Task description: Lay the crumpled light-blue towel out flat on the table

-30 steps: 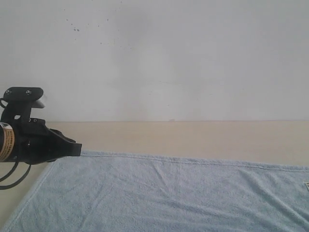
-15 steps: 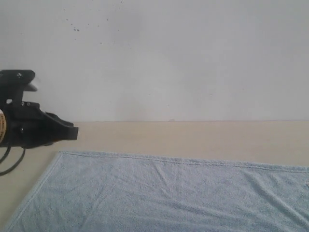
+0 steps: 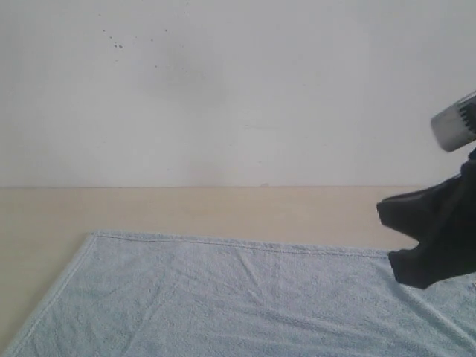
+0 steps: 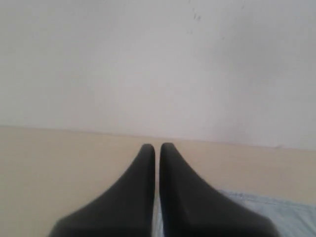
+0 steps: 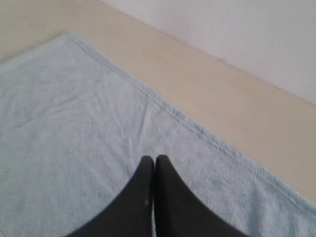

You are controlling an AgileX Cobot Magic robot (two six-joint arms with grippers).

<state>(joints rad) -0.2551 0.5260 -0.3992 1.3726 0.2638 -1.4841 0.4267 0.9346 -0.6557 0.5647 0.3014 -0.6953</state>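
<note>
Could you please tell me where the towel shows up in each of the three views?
Exterior: the towel fills the lower part, one corner at left.
Left wrist: only a sliver, behind the left gripper.
Right wrist: most of the picture, under the right gripper.
Shared landmark: where table meets wall.

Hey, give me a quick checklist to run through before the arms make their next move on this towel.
1. The towel lies flat with only faint creases: ok.
2. Far hem is straight and lies on the table: ok.
3. The left gripper is shut with nothing in it: ok.
4. The right gripper is shut with no cloth pinched: ok.
5. Clearance of the right gripper above the towel: ok.
6. Near edge and near corners flat: cannot tell, out of view.
</note>
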